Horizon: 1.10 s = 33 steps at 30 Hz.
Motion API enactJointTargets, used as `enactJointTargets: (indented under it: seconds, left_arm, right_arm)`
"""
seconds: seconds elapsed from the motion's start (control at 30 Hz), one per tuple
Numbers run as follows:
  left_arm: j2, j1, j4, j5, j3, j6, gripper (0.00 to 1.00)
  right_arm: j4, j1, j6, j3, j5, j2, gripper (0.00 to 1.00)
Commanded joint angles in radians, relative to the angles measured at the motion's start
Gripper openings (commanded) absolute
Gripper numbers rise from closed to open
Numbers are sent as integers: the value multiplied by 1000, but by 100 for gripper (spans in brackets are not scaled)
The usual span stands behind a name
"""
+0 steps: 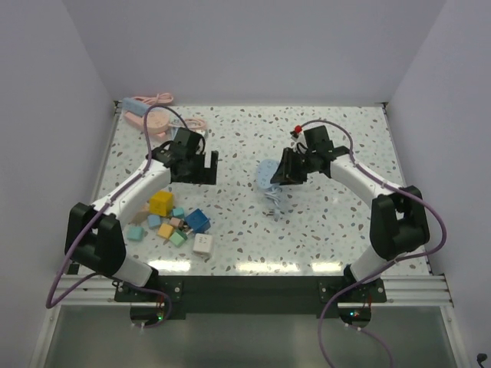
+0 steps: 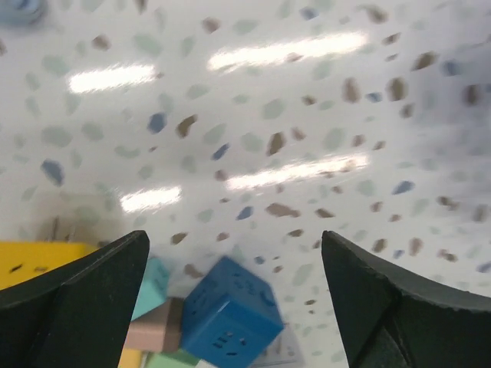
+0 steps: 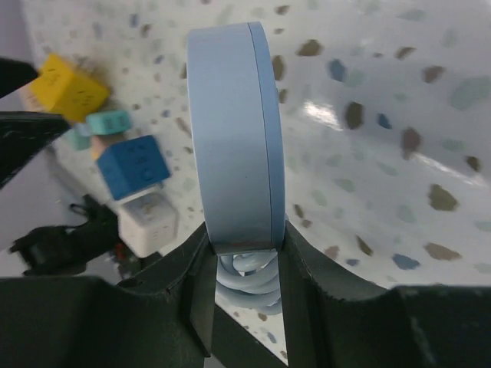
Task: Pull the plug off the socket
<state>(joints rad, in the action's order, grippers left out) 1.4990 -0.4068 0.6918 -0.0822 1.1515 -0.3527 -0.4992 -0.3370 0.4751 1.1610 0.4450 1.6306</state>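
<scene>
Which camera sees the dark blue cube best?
The left wrist view: the dark blue cube sits close, its socket holes visible. The top view shows it small among other cubes. The right wrist view shows it smaller, off to the left.

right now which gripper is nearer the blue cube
Left. The left gripper hovers open just beyond the blue cube; the right gripper is farther off to the side, jaws shut on a pale blue disc.
</scene>
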Motion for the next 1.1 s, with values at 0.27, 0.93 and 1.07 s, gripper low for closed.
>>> enactJointTargets:
  seconds: [0.27, 0.93, 1.07]
  left_arm:
    - [-17, 62, -613, 881, -41, -91, 100]
    - [23, 75, -939, 1211, -125, -244, 0]
    - [17, 135, -884, 1161, -113, -200, 0]
  right_arm:
    - [441, -5, 136, -20, 661, -72, 0]
    - [321, -48, 60, 60, 698, -58, 36]
    - [207, -45, 7, 81, 620, -55, 98]
